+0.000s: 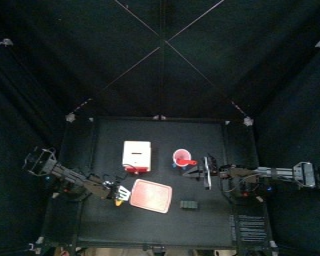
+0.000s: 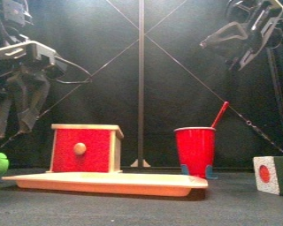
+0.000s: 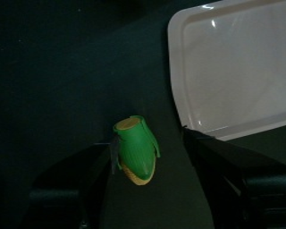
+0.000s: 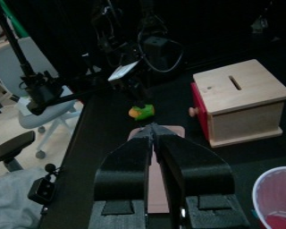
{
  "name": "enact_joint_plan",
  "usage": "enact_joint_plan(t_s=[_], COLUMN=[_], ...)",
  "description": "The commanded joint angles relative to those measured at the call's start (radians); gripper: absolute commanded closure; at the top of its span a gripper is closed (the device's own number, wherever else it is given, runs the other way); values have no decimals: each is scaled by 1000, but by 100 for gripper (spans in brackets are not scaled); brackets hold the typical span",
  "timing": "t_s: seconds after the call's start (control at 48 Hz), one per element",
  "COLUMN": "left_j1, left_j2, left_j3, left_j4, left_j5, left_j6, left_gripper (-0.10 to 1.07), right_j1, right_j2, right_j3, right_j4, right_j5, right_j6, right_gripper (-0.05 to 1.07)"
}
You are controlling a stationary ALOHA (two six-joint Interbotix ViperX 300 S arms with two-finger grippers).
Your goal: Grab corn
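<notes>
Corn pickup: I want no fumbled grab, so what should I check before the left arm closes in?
1. Corn in sight between the left gripper jaws: ok.
2. Left jaws wide open: ok.
3. Jaws already around the corn: not ok, it lies beyond them.
4. Corn off the pink tray, beside its corner: ok.
5. Right gripper away from the corn: ok, it hangs shut near the red cup.
</notes>
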Motion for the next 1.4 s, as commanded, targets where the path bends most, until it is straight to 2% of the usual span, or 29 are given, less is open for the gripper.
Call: enact_joint_plan(t_s=[0.0,0.25,0.521,0.75,1.375], left_j1=[-3,-3,-3,-2,2], left_j2=[14,28,67,106,123], left_j3=[-25,-14,3,35,48], left_j4=[-20,-109,-114,-153,-204], left_j5=[2,0,-55,-92,-103], left_j6=[-15,-46,-48,-46,-35], left_gripper=[6,6,6,6,7], right_j1=[2,-3,-5,-6,-6], right_j2=[-6,-11,-11,-11,-11], right_j3=[-8,-8,-8,-6,-6], right_j4=[6,-2,0,-2,-2], right_j5=[-18,-17,-18,-18,-18], right_j6=[2,-2,0,0,0], right_gripper=[52,52,52,52,52])
